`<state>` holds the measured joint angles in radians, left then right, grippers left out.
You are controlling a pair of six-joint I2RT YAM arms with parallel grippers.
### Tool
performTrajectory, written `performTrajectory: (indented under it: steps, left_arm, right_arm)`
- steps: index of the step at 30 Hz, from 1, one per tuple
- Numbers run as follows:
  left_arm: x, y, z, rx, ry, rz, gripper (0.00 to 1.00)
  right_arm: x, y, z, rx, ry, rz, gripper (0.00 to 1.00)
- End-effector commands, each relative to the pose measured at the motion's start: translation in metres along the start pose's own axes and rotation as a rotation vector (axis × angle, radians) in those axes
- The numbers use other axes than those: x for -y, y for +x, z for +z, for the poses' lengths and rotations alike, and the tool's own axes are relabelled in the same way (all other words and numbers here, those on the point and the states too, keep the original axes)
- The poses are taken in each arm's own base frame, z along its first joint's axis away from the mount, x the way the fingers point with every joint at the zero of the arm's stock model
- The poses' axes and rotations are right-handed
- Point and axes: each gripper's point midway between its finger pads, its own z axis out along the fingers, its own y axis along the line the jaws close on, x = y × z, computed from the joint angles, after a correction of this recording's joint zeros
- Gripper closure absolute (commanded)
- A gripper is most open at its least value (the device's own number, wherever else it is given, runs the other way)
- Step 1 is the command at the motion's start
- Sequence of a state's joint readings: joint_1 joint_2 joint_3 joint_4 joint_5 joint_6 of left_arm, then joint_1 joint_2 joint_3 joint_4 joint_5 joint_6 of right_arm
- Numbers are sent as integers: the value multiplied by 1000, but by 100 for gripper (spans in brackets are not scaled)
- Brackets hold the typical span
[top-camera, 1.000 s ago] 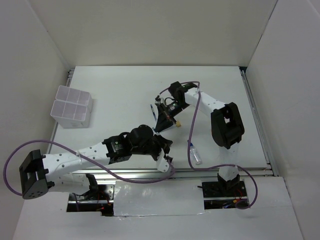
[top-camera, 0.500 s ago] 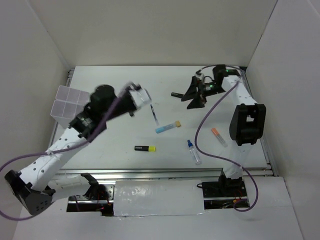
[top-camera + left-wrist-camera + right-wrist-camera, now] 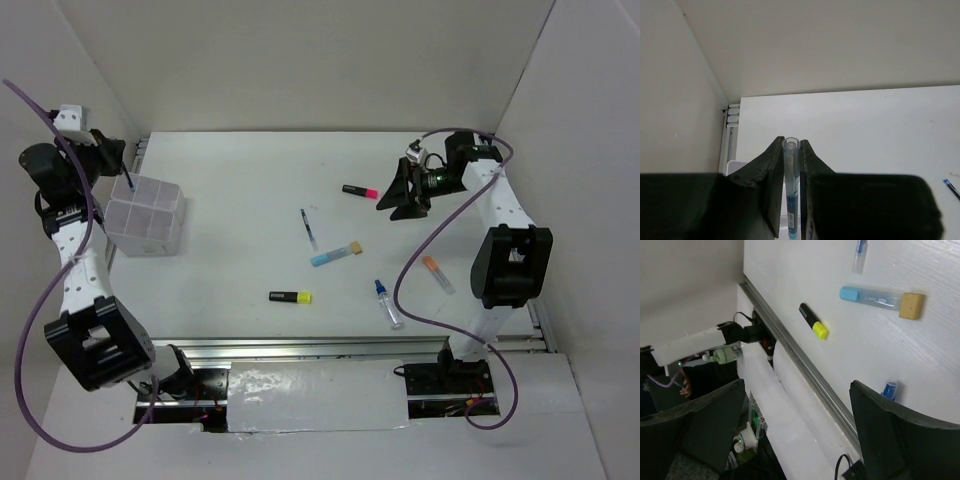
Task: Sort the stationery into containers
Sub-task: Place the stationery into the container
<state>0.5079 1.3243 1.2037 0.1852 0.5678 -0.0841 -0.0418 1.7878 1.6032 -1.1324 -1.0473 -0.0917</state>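
Two dark fingers [image 3: 771, 180] of the left gripper [image 3: 791, 145] were pressed narrow on a thin pen [image 3: 791, 190] with a clear barrel and blue ink inside, so this hand was closed and holding it. I judged the step in hand to be putting this pen into the organizer box [image 3: 150, 215], which stood just beside the gripper at the far left of the table [image 3: 240, 170]. To do it well, the arm should bring the pen's end over one compartment, away from the dividing walls. It should then lower the pen steeply until the end is below the rim, and only then let go, because a long thin pen may lean over a wall and fall out. The pen's long axis lay across the fingers. Its open clear end pointed up, with the blue end down toward the box. In the top view it showed as a thin dark line going from the gripper toward the far left corner of the box. Whether it touched the rim, I could not tell. The right gripper [image 3: 400, 195] hung with fingers wide apart and empty, near the pink-capped highlighter [image 3: 358, 190].
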Motion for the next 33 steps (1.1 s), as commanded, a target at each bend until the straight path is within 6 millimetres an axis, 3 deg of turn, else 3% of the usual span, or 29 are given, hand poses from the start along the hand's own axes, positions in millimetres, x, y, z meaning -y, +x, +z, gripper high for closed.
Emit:
performTrajectory:
  steps: [1, 2, 4, 7, 9, 13, 17, 23, 28, 33]
  left_arm:
    - [-21, -38, 11, 123, 40, 81, 100]
    - [-34, -29, 16, 109, 25, 71, 100]
    - [-45, -34, 23, 132, 11, 97, 99]
    - [-65, -25, 38, 132, -19, 115, 97]
    - [-72, -25, 45, 136, -27, 137, 97]
    - [-85, -4, 63, 97, -18, 115, 97]
    - [-90, 8, 75, 81, -5, 80, 97]
    - [-87, 45, 84, 27, -2, 73, 96]
    - [-83, 80, 87, -26, -5, 52, 89]
    - [-88, 97, 85, -51, -38, 102, 84]
  right_arm:
    - [-5, -4, -2, 38, 43, -112, 9]
    - [-5, -3, 0, 37, 48, -119, 9]
    - [0, -2, 1, 38, 76, -128, 9]
    - [2, 0, 2, 40, 100, -148, 9]
    - [4, 0, 3, 40, 103, -152, 9]
    - [8, 2, 5, 33, 100, -151, 9]
    - [14, 4, 7, 25, 109, -155, 9]
    - [20, -1, 15, 10, 160, -209, 9]
    - [26, -6, 24, -4, 182, -226, 10]
    - [34, -12, 37, -11, 232, -260, 12]
